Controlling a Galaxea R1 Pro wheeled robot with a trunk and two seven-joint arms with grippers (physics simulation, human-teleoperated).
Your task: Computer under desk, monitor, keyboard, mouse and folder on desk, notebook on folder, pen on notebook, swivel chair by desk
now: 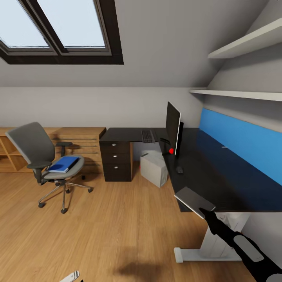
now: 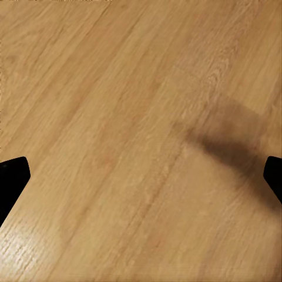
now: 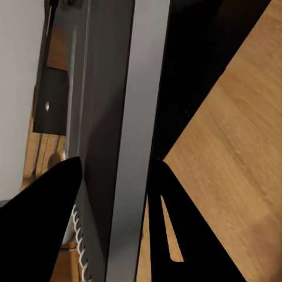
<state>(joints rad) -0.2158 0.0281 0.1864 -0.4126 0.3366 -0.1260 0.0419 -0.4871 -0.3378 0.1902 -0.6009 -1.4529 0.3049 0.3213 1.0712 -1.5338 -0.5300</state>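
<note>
— Two grippers to log. States?

— Left gripper (image 2: 141, 167): fingers spread wide, nothing between them, hanging over the wood floor (image 2: 106, 82). Right gripper (image 1: 204, 212): clamped on the notebook (image 1: 194, 199), one finger on each face of the slab.

— Notebook position?

— At the near corner of the worktop (image 1: 223, 176), partly overhanging its edge. Cannot tell whether it rests on the surface or sits just above it.

— Handling estimate?

— Judged thin, light and fairly stiff. The right wrist view shows a wire coil along one edge. The covers look smooth, so it may slide in a pinch by one end. A grip across the flat faces near the middle of an edge, away from the coil, should hold best.

— Remaining items?

— Folder (image 1: 62, 164) lies flat on the seat of the swivel chair (image 1: 35, 147), well apart from the worktop. It is wider than the notebook and probably flexes, so grip an overhanging edge.
Monitor (image 1: 173, 129) stands upright on the worktop, with the keyboard (image 1: 148, 136) beyond it and the mouse (image 1: 179, 169) near its base. Computer (image 1: 154, 168) is on the floor under the worktop.

— Stage?

— Folder must land first, so the notebook stack is not yet possible.
</note>
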